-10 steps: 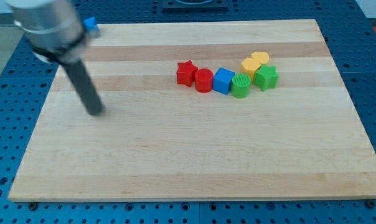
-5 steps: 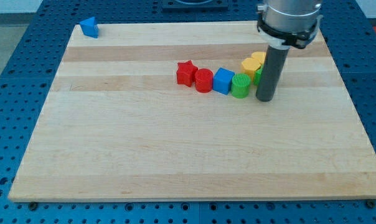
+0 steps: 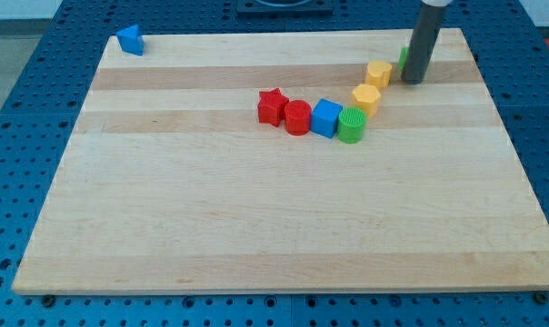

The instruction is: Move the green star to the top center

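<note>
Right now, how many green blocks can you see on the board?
2. A green cylinder ends the row at the view's right. The green star is mostly hidden behind my tip near the view's top right; only a sliver shows.

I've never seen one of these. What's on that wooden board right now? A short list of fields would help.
board: pale wooden board
my tip: near the view's top right
green star: only a green sliver shows behind the rod
yellow blocks: two, just left of my tip
row at centre: red star, red cylinder, blue cube, green cylinder
top left corner: blue block
</note>
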Motion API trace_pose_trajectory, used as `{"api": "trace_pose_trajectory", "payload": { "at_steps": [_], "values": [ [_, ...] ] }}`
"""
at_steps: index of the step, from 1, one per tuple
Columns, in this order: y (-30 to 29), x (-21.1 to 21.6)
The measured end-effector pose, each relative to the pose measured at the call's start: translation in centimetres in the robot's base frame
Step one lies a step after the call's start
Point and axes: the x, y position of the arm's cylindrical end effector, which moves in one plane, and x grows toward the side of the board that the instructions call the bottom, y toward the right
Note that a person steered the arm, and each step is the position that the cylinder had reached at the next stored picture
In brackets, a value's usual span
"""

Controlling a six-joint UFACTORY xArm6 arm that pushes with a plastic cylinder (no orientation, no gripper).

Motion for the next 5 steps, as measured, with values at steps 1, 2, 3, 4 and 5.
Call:
{"api": "trace_pose_trajectory", "payload": {
  "at_steps": [1,2,3,4,5],
  "values": [
    [2.6,0.7],
    [7.0,1.0],
    [7.7,-1.1],
    [5.6,-3.7],
    [3.0,-3.7]
  ]
}}
